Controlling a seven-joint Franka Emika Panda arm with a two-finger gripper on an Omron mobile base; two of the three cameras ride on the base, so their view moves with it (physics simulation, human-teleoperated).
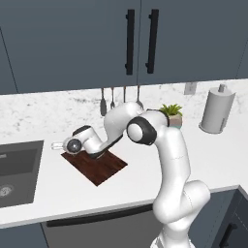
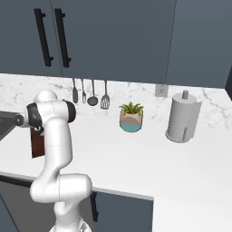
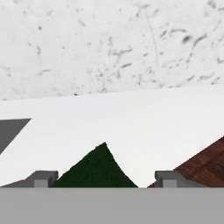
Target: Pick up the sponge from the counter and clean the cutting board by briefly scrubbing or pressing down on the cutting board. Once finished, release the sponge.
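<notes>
Holding my jaws (image 3: 103, 179) wide over the cutting board (image 1: 99, 167); sponge (image 3: 95, 170) sits between them, apparently ungripped, near the board's corner on the white tabletop (image 1: 58, 198).

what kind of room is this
A kitchen, most likely, and a rendered one: a white counter with a recessed sink, cooking utensils hanging on the marble backsplash under dark cabinets, a paper towel roll, and a wooden cutting board.

I count four utensils (image 2: 92, 96) hanging above my counter (image 1: 208, 160). One cutting board (image 1: 99, 167), one sponge (image 3: 96, 170), one plant (image 2: 131, 117), one paper-towel roll (image 2: 183, 116).
</notes>
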